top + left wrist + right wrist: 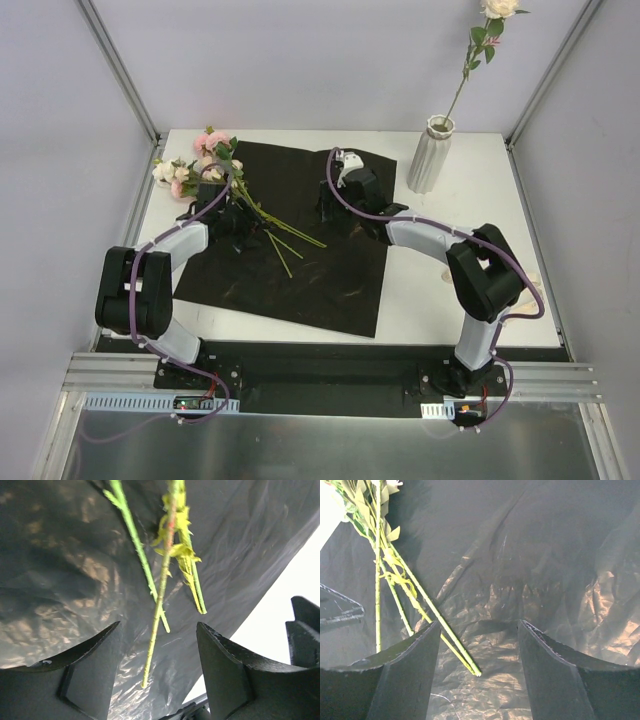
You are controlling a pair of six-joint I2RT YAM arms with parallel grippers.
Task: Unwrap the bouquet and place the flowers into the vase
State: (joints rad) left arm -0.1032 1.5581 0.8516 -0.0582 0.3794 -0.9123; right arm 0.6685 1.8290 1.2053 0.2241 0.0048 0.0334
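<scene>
Our left gripper (159, 625) hangs open astride one thin stem (162, 580) of the flowers (215, 160) lying on the black paper (320, 270). The right gripper (479, 622) is open too, and empty. We should pinch only that stem, lift it clear of its neighbours, then head for the vase (430, 155).

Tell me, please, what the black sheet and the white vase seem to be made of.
Black sheet: probably thin plastic film or coated paper, glossy; it shows fine crinkles with bright highlights in the wrist views.
Vase: probably ceramic, possibly plastic, matte white; its ribs are crisp and it shows no glare.
</scene>
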